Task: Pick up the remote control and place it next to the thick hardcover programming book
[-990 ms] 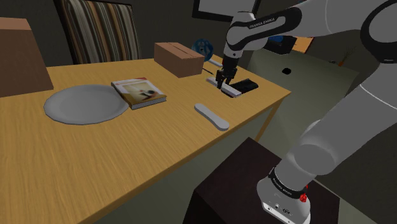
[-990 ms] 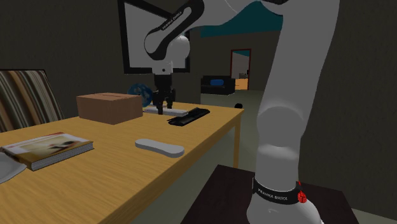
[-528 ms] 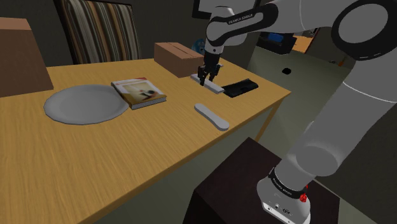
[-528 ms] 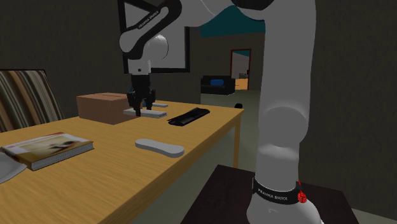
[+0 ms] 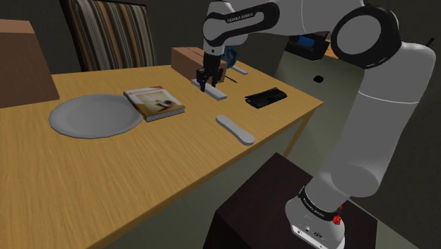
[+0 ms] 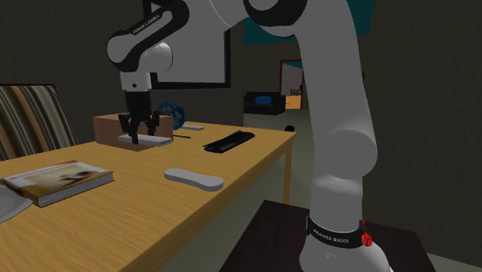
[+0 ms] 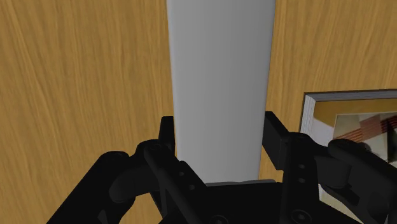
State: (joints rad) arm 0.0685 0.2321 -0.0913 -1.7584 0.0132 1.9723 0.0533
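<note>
Gripper (image 5: 205, 80): pointing straight down, clamped on the remote, one finger (image 7: 167, 130) pressed to each long side.
Remote (image 5: 213, 89): plain grey flat bar, pinched across its width. Sitting over the wooden table (image 5: 141, 170), just in front of the cardboard box. Long stretch of it poking out past the fingertips in the wrist view.
Book (image 5: 154, 102): lying flat, cover up, between the plate and the gripper. Near the remote but apart from it. Corner of it peeking in beside one finger in the wrist view.
Plate (image 5: 92, 115): grey, flat, right up against the book on the shoulder view's left. Touching or not, can't tell.
Cardboard box (image 5: 185, 60): brown, closed, right behind the gripper.
Other bits: rounded grey bar (image 5: 234, 130) near the table's front edge, black flat thing (image 5: 266, 97) toward the corner, both well apart from the book.
</note>
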